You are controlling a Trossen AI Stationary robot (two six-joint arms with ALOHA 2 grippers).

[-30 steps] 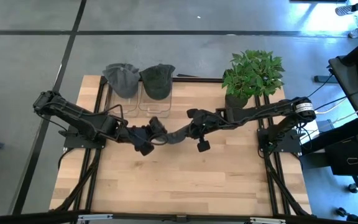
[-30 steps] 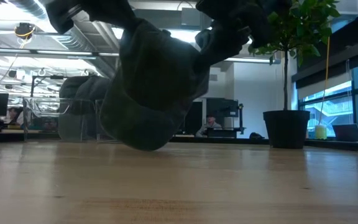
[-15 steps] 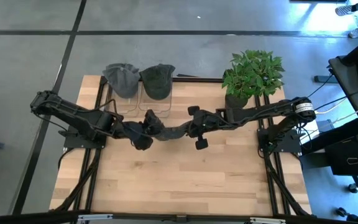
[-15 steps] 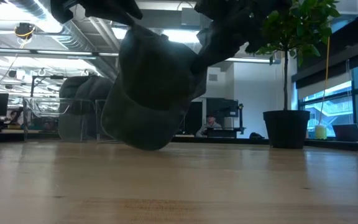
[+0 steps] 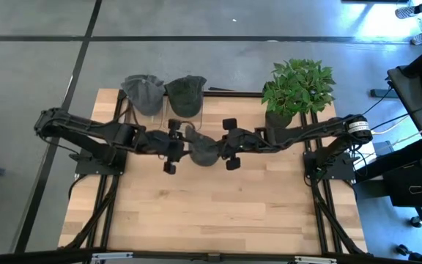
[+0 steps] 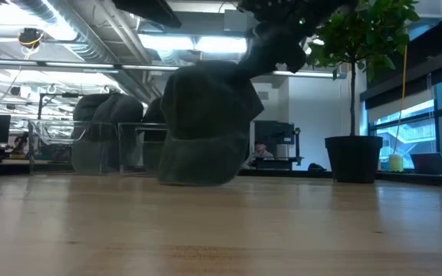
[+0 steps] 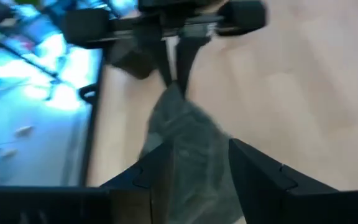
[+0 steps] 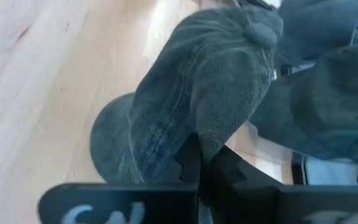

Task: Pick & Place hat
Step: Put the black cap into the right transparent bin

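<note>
Right wrist view: right claw (image 8: 199, 163) pinched onto hat (image 8: 191, 106) fabric, suspending it just off the bench (image 5: 218, 213) in front of clear stands (image 5: 163, 121), presumably for placement. Left claw (image 7: 199, 163) released, fingers spread beside hat.

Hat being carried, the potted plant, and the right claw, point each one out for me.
Hat (image 5: 201, 150), high view, on its crown.
Potted plant (image 5: 297, 84), high view, on its leaves.
Right claw (image 8: 199, 163), right wrist view, between its fingertips, pinching the hat's fabric.
</note>
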